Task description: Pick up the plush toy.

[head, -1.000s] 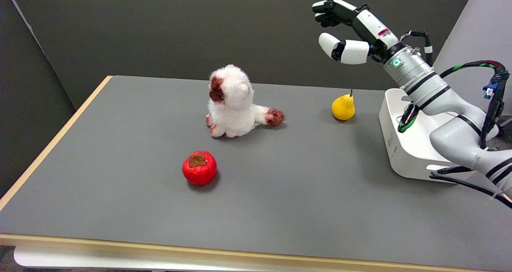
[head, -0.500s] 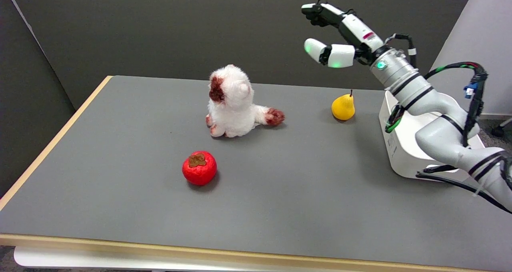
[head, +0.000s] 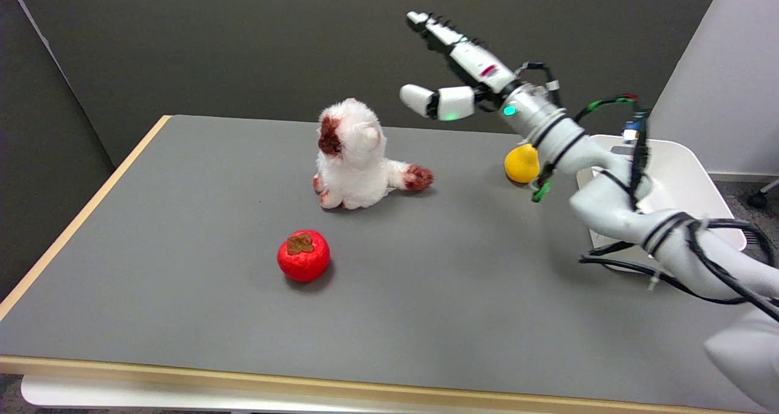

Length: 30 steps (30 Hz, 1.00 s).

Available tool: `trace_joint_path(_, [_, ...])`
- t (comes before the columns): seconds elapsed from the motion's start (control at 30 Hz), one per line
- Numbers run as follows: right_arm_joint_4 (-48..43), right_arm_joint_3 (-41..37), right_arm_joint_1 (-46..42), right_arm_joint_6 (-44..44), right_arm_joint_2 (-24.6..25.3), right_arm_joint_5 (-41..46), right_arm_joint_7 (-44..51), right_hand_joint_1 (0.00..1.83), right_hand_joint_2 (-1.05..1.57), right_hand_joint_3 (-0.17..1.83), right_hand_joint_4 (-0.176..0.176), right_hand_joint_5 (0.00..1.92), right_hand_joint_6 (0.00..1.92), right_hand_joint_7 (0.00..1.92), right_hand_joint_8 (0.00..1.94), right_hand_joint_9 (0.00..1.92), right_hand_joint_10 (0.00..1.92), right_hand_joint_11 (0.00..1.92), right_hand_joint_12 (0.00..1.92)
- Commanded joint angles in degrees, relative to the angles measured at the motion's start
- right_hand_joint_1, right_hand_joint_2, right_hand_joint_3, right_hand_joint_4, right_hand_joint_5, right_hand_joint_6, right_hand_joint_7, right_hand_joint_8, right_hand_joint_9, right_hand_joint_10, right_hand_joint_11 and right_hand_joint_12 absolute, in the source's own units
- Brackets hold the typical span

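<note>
Plush toy: white fur with reddish-brown patches, sitting upright on the grey table, a little left of centre and toward the far side. Its brown-tipped tail lies out to its right along the table. Nothing touches it.

Robot hand: I have it in the air, up and to the right of the toy, clear of it and above the table's far edge. Fingers are stretched out and apart, the thumb spread well below the rest, and it holds nothing. A green light shows at the wrist.

Red persimmon: stands on the table in front of the toy, toward the near edge, apart from it.

Yellow pear: on the table to the right of the toy, well apart from it. From my view the forearm crosses in front of its upper right, so I see only part of it.

White bin: sits at the right edge of the table, beyond the pear. The arm and its cables pass in front of it, so I can't see its near wall.
</note>
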<state>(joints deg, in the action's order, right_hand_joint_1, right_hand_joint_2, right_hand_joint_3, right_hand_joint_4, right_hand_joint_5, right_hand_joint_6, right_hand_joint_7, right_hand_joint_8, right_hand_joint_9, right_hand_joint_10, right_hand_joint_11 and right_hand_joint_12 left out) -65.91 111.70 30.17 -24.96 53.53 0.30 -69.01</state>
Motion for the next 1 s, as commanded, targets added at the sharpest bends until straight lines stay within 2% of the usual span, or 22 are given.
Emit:
trace_joint_path(0.03, [23.15, 14.91, 16.37, 0.77, 15.61, -4.78, 3.36, 0.38, 0.56, 0.73, 0.018, 0.00, 0.00, 0.00, 0.00, 0.00, 0.00, 0.00, 0.65])
trace_joint_path(0.33, [32.11, 16.66, 19.64, 1.03, 20.97, -5.49, 2.89, 0.37, 0.56, 0.75, 0.026, 0.00, 0.00, 0.00, 0.00, 0.00, 0.00, 0.00, 0.67])
trace_joint_path(0.5, [33.03, 16.90, 19.46, 1.20, 22.16, -5.49, 2.88, 0.36, 0.56, 0.76, 0.031, 0.00, 0.00, 0.00, 0.00, 0.00, 0.00, 0.00, 0.70])
trace_joint_path(0.6, [33.66, 16.98, 19.15, 1.26, 22.85, -5.49, 2.88, 0.35, 0.52, 0.90, 0.030, 0.00, 0.00, 0.00, 0.00, 0.00, 0.00, 0.00, 0.71])
trace_joint_path(0.87, [35.40, 17.62, 17.51, 1.12, 23.64, -5.41, 2.38, 0.34, 0.53, 0.86, 0.035, 0.00, 0.00, 0.00, 0.00, 0.00, 0.04, 0.00, 0.75])
trace_joint_path(0.93, [35.39, 17.62, 17.20, 1.19, 23.54, -5.41, 1.17, 0.33, 0.52, 0.89, 0.044, 0.00, 0.02, 0.00, 0.00, 0.00, 0.14, 0.00, 0.81])
trace_joint_path(1.0, [35.40, 17.53, 16.90, 0.84, 23.39, -5.41, -0.68, 0.35, 0.55, 0.95, 0.047, 0.06, 0.16, 0.08, 0.18, 0.04, 0.50, 0.02, 1.01])
